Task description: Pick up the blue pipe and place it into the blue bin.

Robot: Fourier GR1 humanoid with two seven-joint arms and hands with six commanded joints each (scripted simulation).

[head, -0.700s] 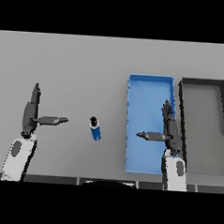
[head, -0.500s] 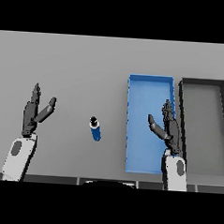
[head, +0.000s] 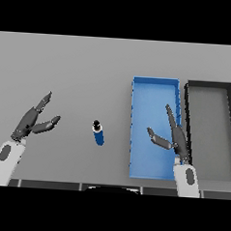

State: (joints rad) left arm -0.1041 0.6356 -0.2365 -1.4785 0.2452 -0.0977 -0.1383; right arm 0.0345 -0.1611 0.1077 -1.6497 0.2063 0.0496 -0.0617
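pipe on the table, both hands spread wide

the blue pipe (head: 98,133) lies left of the blue bin (head: 155,88) (black bin (head: 209,85) alongside); right hand (head: 174,136) hangs over the blue bin, left hand (head: 34,121) well apart.

White forearms with a dark oval mark end in dark grey, slender-fingered hands.

A bare test bench rather than any lived-in room: a plain grey table (head: 67,71) fills the frame, with only a blue bin (head: 155,86) and a dark bin (head: 209,87) side by side at the right and a short blue pipe (head: 98,134) near the centre.
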